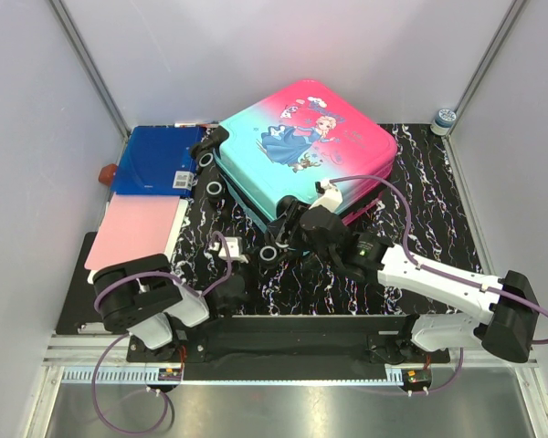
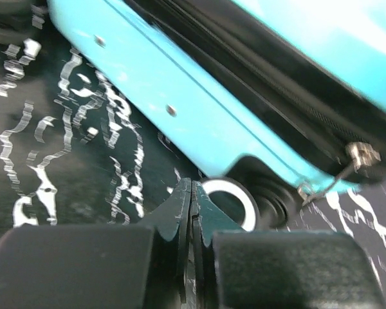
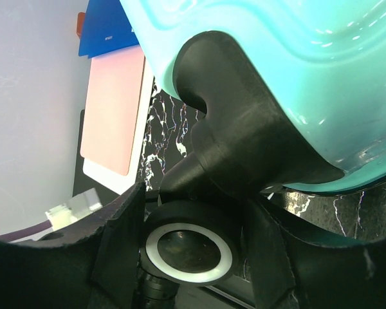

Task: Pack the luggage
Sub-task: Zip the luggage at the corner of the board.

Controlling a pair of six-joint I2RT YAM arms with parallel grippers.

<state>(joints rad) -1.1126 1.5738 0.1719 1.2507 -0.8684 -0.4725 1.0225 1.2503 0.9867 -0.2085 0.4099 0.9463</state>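
The luggage (image 1: 301, 146) lies flat and closed on the black marbled mat (image 1: 420, 228), its pink-to-teal printed shell facing up. My right gripper (image 1: 279, 239) reaches in from the right at its near corner. In the right wrist view, the right gripper (image 3: 193, 225) has one finger on each side of a black wheel with a white ring (image 3: 190, 254), pressing on it, under the teal shell (image 3: 276, 71). My left gripper (image 1: 230, 251) sits just left of that corner. Seen from the left wrist, the left gripper (image 2: 192, 193) is shut and empty, pointing at another wheel (image 2: 235, 199) below the zip seam and its pull (image 2: 362, 154).
A flat blue folder (image 1: 155, 162) and a pink board (image 1: 135, 230) lie to the left of the mat, with a small red object (image 1: 107, 172) beside the folder. A small round container (image 1: 445, 119) stands at the back right corner. White walls enclose the table.
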